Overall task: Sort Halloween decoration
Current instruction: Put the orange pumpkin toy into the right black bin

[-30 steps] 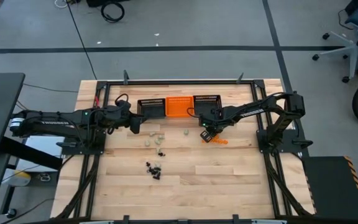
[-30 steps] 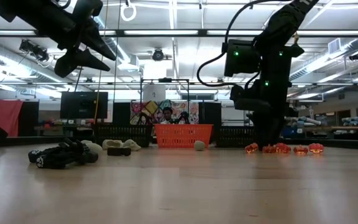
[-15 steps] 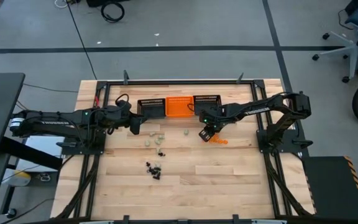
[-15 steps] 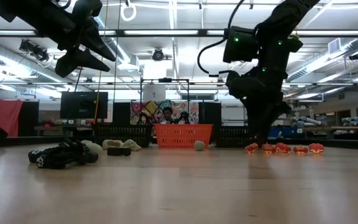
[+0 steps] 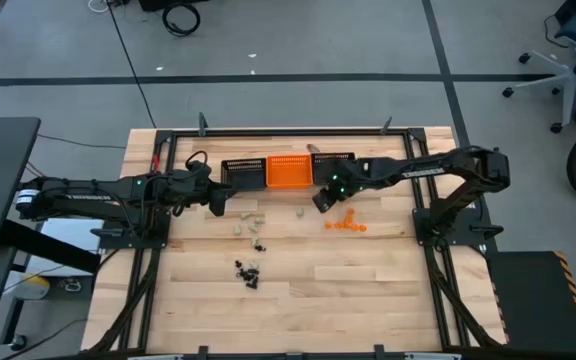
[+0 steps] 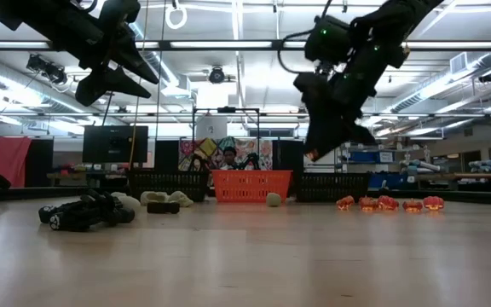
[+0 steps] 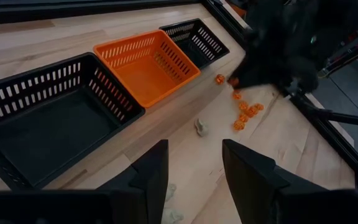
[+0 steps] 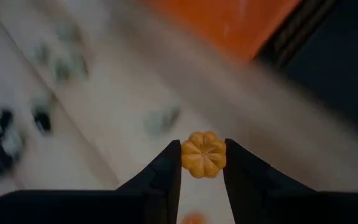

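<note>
My right gripper [image 5: 320, 200] hangs above the table just in front of the orange basket [image 5: 289, 171] and is shut on a small orange pumpkin trinket [image 8: 203, 154]. Several more orange trinkets [image 5: 346, 224] lie on the wood to its right. Pale whitish trinkets [image 5: 248, 222] and black ones [image 5: 248, 270] lie left of centre, with one pale trinket [image 5: 299, 212] apart. My left gripper [image 5: 216, 203] waits open in the air by the left black basket [image 5: 243, 172]. My right gripper pinches the pumpkin's two opposite sides [image 8: 185, 155] between its two fingertips [image 8: 169, 168]. The fingers slant down from the table's right side. The pumpkin is lifted clear of the table, its ribbed top facing the wrist camera.
Three mesh baskets stand in a row at the far edge: black, orange, and black [image 5: 333, 163]. A dark metal frame [image 5: 288, 132] borders the table. Bare wood lies near the front edge [image 5: 348, 300].
My right gripper has risen from the cluster of orange trinkets and gone toward the table's left and far side, toward the orange basket, tipping to a shallower slant. It carries one orange pumpkin, now lifted clear of the wood. The other trinkets have stayed put.
</note>
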### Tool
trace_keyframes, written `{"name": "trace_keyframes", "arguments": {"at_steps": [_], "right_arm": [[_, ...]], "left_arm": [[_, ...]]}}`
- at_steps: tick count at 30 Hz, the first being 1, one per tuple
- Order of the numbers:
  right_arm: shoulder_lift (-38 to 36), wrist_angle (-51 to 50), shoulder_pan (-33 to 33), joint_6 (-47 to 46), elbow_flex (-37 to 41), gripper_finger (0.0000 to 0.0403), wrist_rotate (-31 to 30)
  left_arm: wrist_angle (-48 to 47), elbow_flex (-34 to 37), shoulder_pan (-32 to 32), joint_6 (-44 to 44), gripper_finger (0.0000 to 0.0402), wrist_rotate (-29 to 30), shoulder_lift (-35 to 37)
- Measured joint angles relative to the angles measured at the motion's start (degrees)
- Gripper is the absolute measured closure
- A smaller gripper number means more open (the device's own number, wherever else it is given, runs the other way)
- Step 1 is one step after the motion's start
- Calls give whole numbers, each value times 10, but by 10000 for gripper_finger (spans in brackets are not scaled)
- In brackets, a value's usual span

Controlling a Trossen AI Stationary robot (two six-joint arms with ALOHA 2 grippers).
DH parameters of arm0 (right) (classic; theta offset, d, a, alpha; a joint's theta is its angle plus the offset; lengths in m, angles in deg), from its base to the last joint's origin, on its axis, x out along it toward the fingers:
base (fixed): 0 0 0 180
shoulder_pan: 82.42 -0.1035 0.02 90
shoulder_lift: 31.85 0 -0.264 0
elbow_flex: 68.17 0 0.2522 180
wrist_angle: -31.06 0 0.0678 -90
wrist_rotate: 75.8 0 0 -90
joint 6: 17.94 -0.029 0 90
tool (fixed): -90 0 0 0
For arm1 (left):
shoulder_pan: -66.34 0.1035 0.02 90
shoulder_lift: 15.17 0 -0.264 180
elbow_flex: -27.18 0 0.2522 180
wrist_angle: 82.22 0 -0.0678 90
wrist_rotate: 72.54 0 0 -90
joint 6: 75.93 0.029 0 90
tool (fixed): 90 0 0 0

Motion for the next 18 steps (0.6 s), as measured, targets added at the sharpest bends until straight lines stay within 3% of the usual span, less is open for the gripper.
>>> {"name": "trace_keyframes", "arguments": {"at_steps": [9, 18], "right_arm": [[-26, -3, 76, 6, 0, 297, -56], [31, -15, 133, 31, 0, 279, -8]], "left_arm": [[0, 0, 0, 4, 244, 0, 0], [0, 0, 0, -9, 244, 0, 0]]}}
